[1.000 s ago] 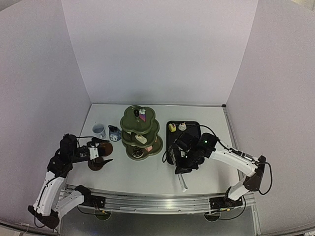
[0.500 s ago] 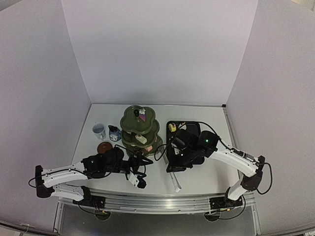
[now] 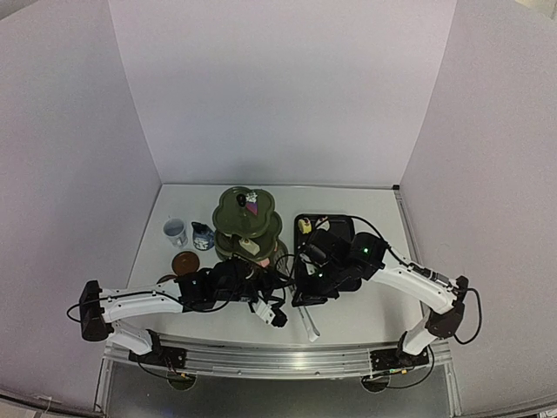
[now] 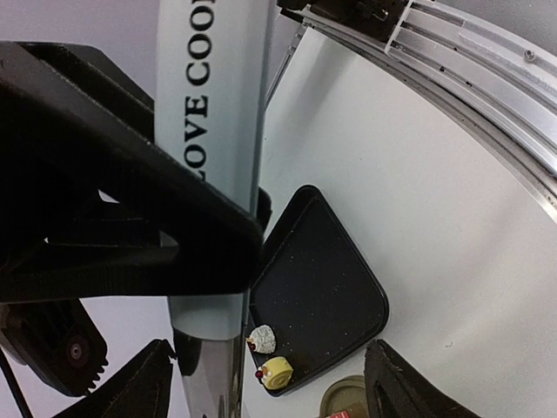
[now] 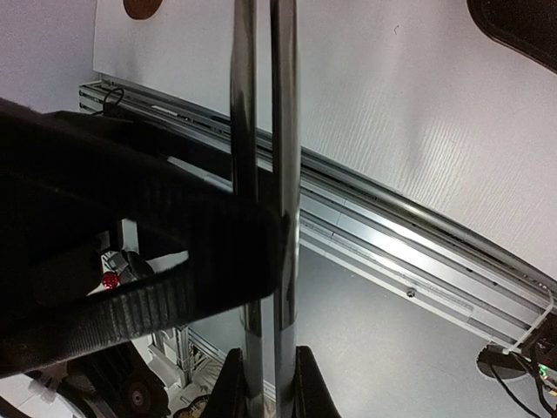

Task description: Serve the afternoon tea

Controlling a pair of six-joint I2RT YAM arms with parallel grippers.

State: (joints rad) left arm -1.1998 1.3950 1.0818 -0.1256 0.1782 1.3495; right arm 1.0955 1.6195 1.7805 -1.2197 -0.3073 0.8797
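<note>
Passing the tongs (image 5: 280,131) looks like the step. Your right pincer (image 5: 268,387) clamps them by the table's near edge, and your left pincer (image 4: 270,390) gapes wide alongside. Close left on the handle clear of that grip. Stand (image 3: 248,228) sits mid-table; two pastries (image 4: 277,370) lie on the tray (image 4: 322,279).

Top view looks down from behind — both wrist views, close-up, share the tongs (image 4: 228,131).
</note>
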